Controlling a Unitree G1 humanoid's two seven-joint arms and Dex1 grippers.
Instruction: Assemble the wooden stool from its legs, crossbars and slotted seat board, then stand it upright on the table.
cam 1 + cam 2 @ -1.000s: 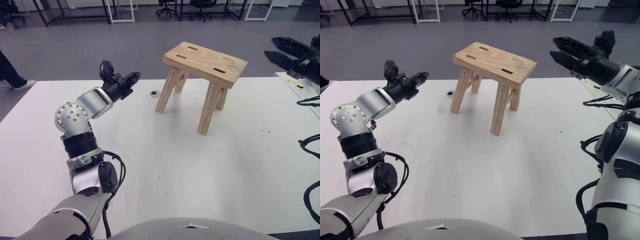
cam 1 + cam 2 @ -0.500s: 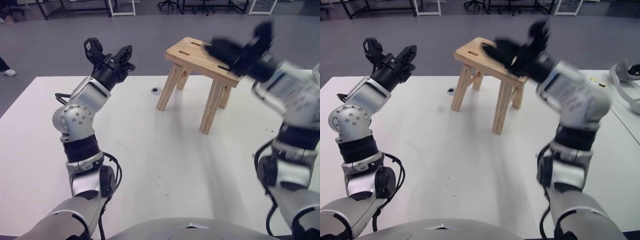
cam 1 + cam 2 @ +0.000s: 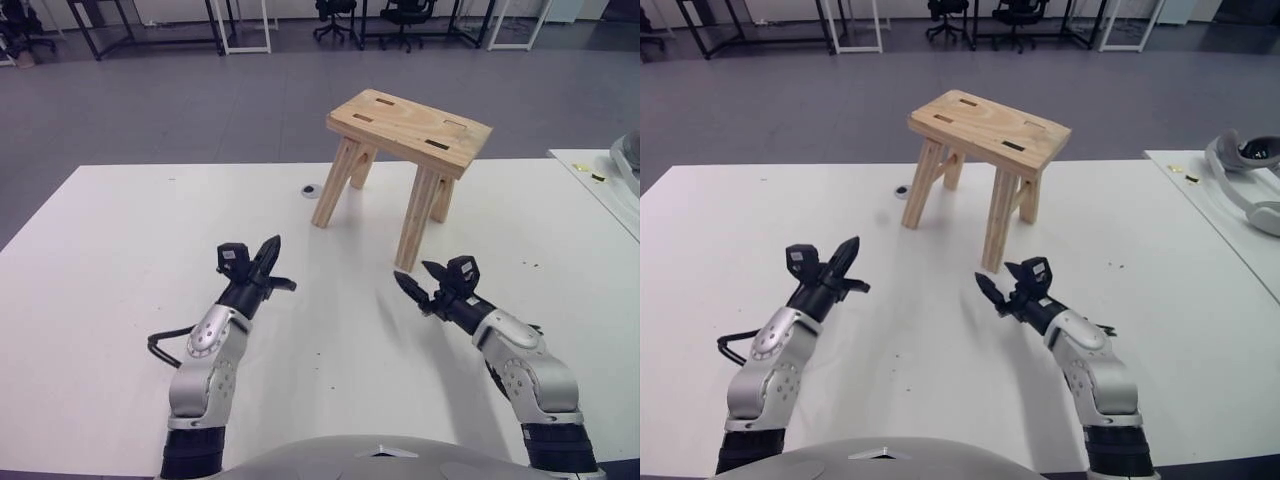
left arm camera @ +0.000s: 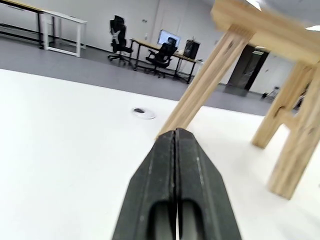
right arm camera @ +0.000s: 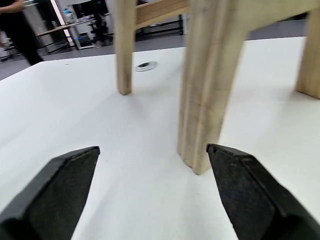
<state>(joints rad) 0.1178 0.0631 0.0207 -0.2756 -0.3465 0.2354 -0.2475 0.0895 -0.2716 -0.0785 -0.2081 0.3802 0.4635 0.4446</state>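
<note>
Item one: wooden stool [image 3: 410, 140], assembled, standing upright on its legs at the far middle of the white tabletop [image 3: 110, 260]. The slotted seat board is on top and a crossbar is visible between the legs on one side. Nothing touches it. Item two: left end effector [image 3: 272, 250], fingers pressed together and empty, held low over the tabletop, well apart from the stool and pointing toward it. Item three: right end effector [image 3: 416, 276], fingers spread apart and empty, held low near the foot of the nearest stool leg without touching it. Item four: small round fitting [image 3: 311, 186] set in the tabletop just beside the stool's far-left leg. Status: I judge the assembly and the standing-up both done, with no loose parts left and only the withdrawal of my arms outstanding, if that. Change log: half a second ago both arms were raised, the left beside the stool and the right sweeping across in front of the seat. Both have since come down to the near tabletop, and the stool has kept its place.
</note>
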